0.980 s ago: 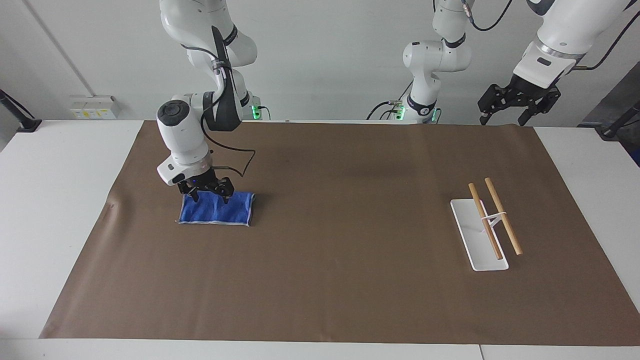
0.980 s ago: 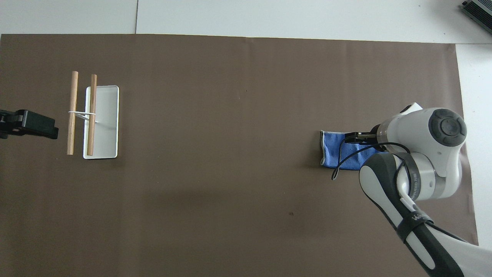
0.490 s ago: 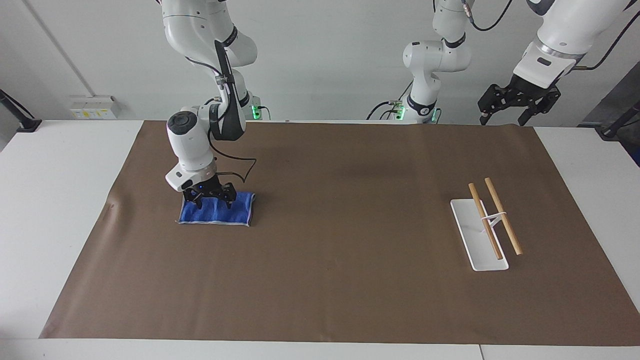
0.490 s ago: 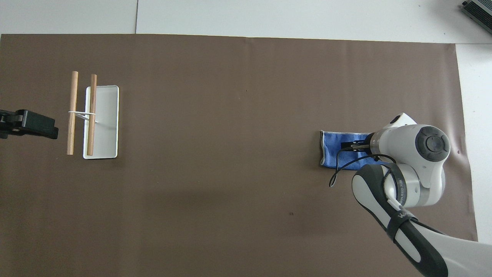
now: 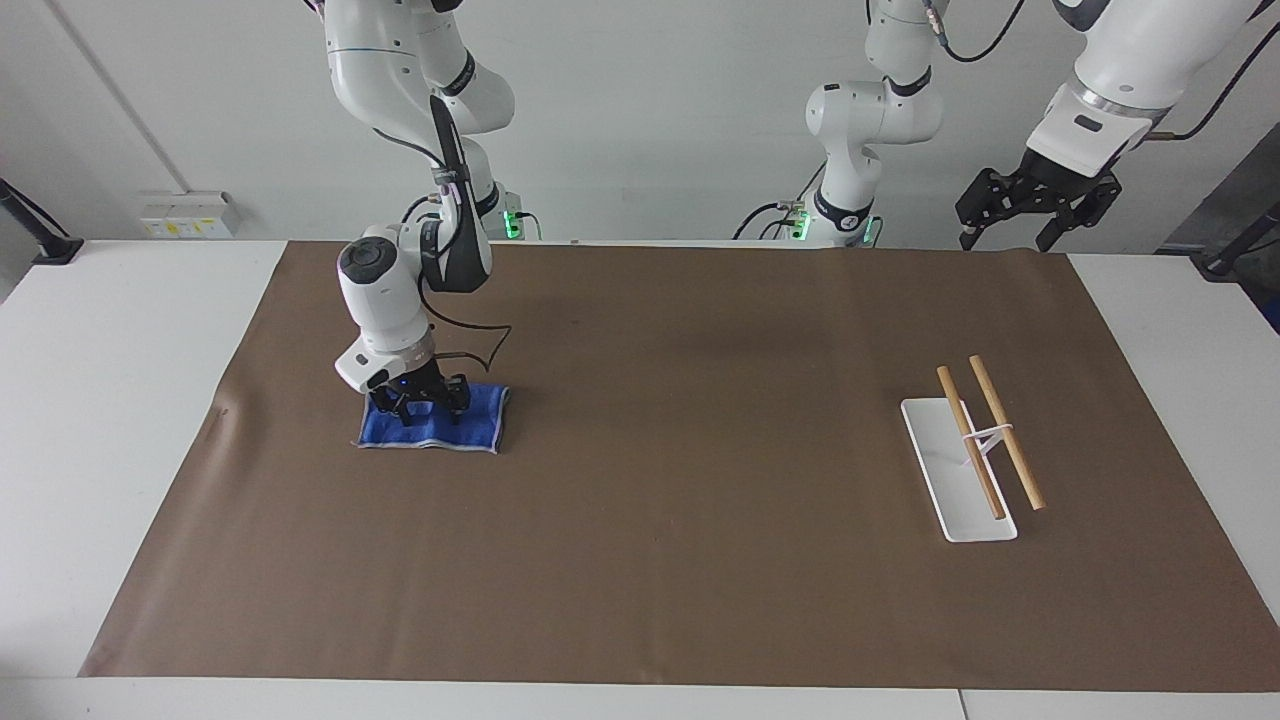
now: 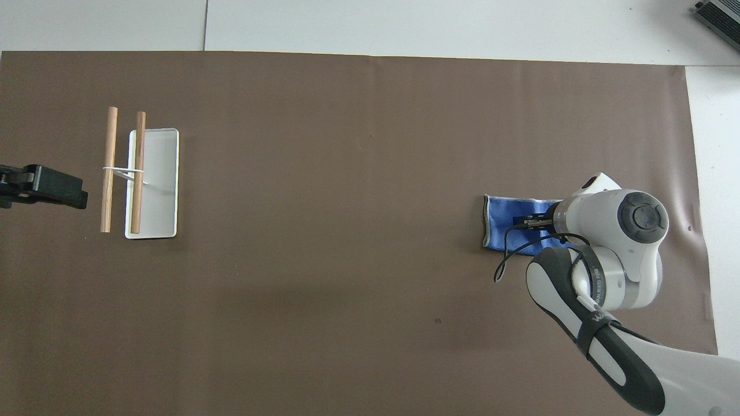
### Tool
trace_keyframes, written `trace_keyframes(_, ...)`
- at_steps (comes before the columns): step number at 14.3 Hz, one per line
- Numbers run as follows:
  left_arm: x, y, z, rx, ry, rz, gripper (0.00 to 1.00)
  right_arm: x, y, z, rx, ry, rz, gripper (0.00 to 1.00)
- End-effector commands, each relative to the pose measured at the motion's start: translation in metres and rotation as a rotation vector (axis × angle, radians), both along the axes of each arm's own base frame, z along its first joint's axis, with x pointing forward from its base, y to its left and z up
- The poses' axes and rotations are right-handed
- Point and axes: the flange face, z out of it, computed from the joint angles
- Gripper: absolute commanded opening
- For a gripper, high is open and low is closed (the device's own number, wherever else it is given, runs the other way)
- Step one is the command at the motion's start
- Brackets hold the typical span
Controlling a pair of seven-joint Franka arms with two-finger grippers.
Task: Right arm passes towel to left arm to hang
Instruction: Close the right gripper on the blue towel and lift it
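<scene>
The blue towel [image 5: 432, 431] [image 6: 507, 230] lies flat on the brown mat at the right arm's end of the table. My right gripper [image 5: 430, 411] [image 6: 529, 221] is straight down on the towel's robot-side half. Its fingertips press into the cloth and are still wide apart, but closing on it. The right arm hides part of the towel in the overhead view. At the left arm's end, my left gripper [image 5: 1035, 208] [image 6: 45, 193] waits open, raised over the mat beside the rack, holding nothing.
A white rack base [image 5: 940, 445] [image 6: 162, 190] carrying two wooden rods [image 5: 1005, 432] [image 6: 108, 169] stands on the mat at the left arm's end. The brown mat [image 5: 680, 500] covers most of the white table.
The right gripper has come down onto the towel and its fingers have drawn closer together. The right arm's wrist has straightened upright. The left arm has not moved.
</scene>
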Motion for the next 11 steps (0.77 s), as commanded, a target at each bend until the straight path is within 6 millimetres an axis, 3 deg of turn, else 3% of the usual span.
trace_keyframes(1,-0.009,0.003,0.002,0.015,0.006,-0.001,1.00,-0.003,0.001,-0.003,0.030,-0.001,-0.007,0.00)
trace_keyframes(4,-0.009,0.004,0.002,0.015,0.006,0.000,1.00,0.002,0.009,0.013,0.054,0.017,-0.018,0.00)
trace_keyframes(11,-0.009,0.004,0.002,0.015,0.006,0.000,1.00,0.034,0.041,0.120,0.155,0.037,-0.008,0.00)
